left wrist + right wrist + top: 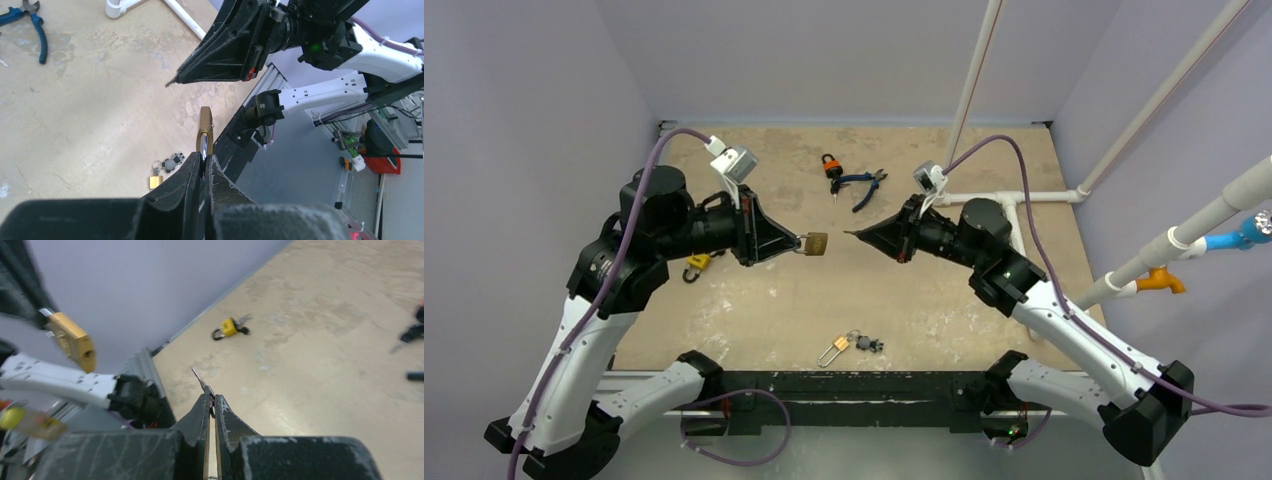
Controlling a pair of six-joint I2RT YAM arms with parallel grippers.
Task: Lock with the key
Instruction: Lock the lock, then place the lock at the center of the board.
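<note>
Got boxy brass padlock (816, 243) clamped in left hand (798, 243), thin silver key (199, 378) pinched in right hand (856, 235); not inserted or turned yet.

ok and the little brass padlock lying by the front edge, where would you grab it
Probably the brass padlock by its body, from straight above, pinching its two narrow edges: it lies flat, shackle pointing near-left, key ring on its right.

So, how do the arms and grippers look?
The left arm and right arm have white shells and black joints. The left gripper and right gripper are black tapering wedges. Purple cables follow both arms; grey cameras sit on the wrists.
</note>
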